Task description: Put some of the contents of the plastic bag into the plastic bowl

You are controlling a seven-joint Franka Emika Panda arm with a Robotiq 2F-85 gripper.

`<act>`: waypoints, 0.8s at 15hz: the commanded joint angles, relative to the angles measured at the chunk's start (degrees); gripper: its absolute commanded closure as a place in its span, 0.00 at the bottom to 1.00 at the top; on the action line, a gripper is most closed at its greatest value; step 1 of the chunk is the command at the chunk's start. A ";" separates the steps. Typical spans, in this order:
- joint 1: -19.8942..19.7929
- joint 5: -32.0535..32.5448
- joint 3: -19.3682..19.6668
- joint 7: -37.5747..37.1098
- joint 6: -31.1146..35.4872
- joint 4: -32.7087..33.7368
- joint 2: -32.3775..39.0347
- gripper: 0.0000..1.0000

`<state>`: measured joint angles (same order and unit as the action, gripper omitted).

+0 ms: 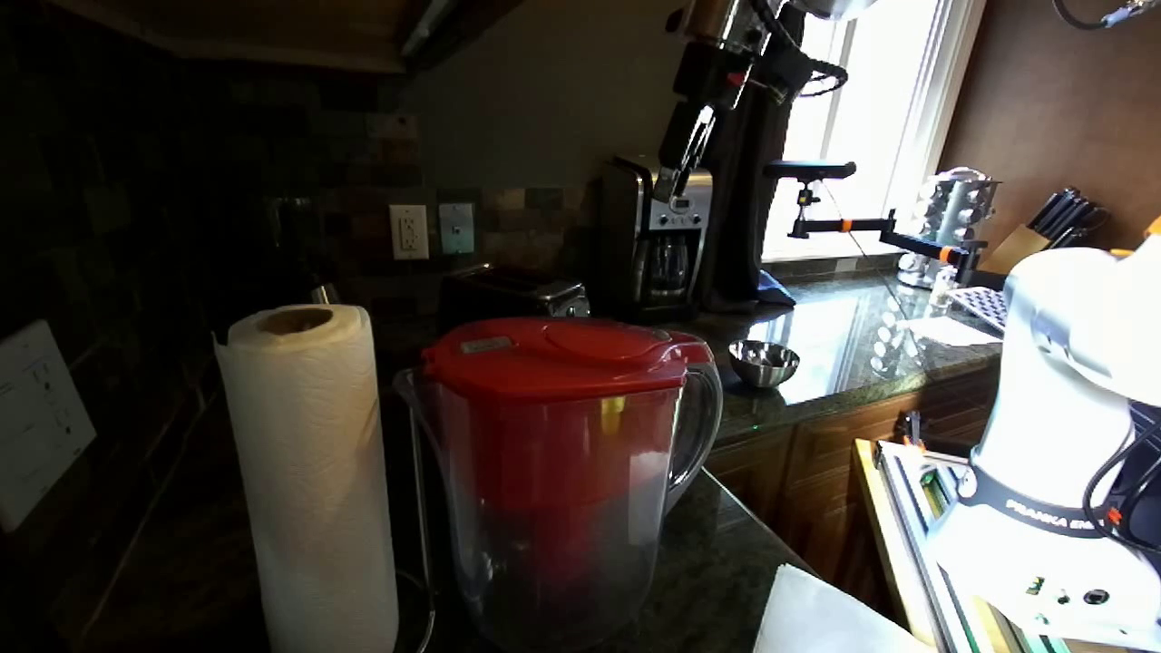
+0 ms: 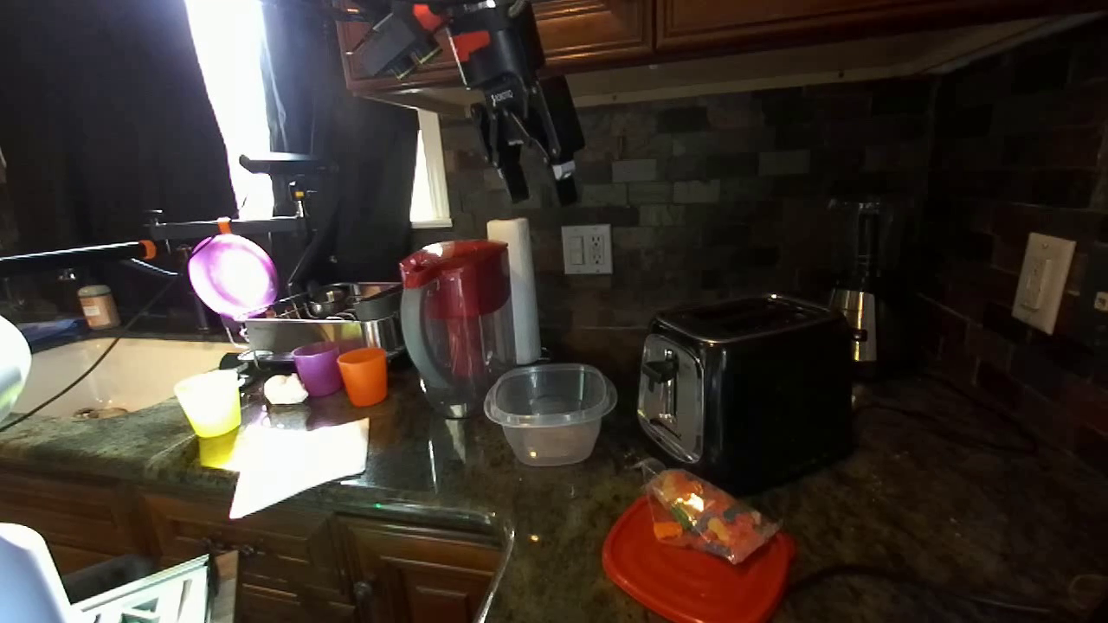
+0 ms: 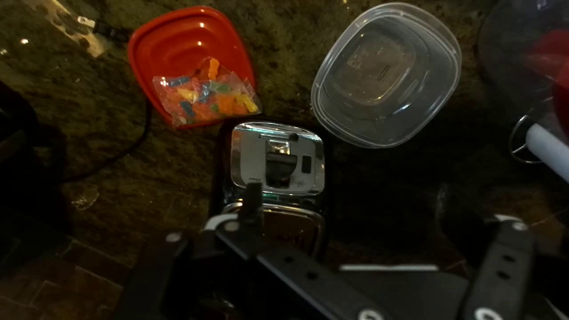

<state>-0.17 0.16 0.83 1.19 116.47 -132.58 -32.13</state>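
In your wrist view, the toaster (image 3: 276, 162) is partly hidden by your gripper (image 3: 349, 198), cropped below, jaws apart; the plastic bowl (image 3: 386, 75) sits upper right, and the red lid (image 3: 180, 38), upper left, bears the plastic bag (image 3: 206, 95) of colourful pieces (image 3: 189, 94).

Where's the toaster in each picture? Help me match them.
In an exterior view: toaster, just left of centre, behind the pitcher.
In an exterior view: toaster, right of centre.
Wrist view: toaster, near the middle, partly behind the gripper.
Shared landmark: the pitcher, cut off at right in wrist view.
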 commanded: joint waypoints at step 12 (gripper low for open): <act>-7.61 0.90 1.30 -14.18 1.38 -5.11 7.06 0.00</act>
<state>-7.93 1.00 1.98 -12.96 118.00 -137.81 -25.08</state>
